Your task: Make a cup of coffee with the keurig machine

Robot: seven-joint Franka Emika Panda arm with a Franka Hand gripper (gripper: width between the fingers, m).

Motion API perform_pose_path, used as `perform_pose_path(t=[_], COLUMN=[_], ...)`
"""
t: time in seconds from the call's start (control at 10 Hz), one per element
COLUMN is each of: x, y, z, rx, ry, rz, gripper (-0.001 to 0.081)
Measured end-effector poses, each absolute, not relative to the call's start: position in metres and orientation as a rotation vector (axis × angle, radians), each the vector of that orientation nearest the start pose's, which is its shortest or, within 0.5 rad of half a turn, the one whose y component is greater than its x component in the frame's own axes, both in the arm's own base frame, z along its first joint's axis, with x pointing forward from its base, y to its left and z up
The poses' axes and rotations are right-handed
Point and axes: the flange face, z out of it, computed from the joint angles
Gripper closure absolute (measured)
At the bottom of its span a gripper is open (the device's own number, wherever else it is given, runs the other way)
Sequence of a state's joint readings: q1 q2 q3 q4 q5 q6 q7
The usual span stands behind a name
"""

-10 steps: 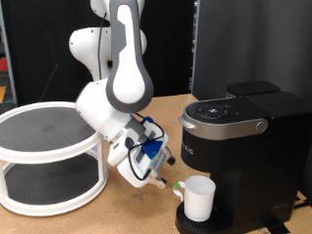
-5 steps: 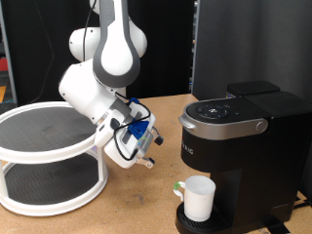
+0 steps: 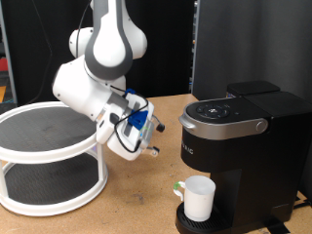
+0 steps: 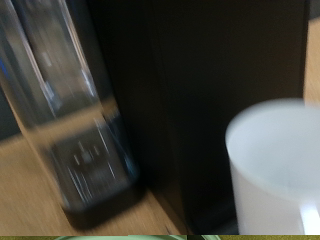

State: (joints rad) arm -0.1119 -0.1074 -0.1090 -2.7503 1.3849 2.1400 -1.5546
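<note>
Mug (image 3: 200, 198) sits upright on the drip tray under the coffee machine (image 3: 239, 146), low toward the exterior view's right of the gripper (image 3: 148, 150), which hangs above the bench, nothing held; jaw opening unclear

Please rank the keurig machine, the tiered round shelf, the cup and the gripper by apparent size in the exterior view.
1. Tiered round shelf and keurig machine: the keurig machine looks larger.
2. Gripper and cup: the gripper looks larger, and the gripper's distance from the camera is unclear.
</note>
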Motion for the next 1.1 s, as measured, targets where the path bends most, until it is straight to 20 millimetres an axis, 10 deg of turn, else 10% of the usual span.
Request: perform_pose_path(t=[1.1], x=[0.365], y=[-0.027], z=[0.358], rx=[-1.815], ry=[-0.181], rz=[-0.579], gripper=[-0.0001])
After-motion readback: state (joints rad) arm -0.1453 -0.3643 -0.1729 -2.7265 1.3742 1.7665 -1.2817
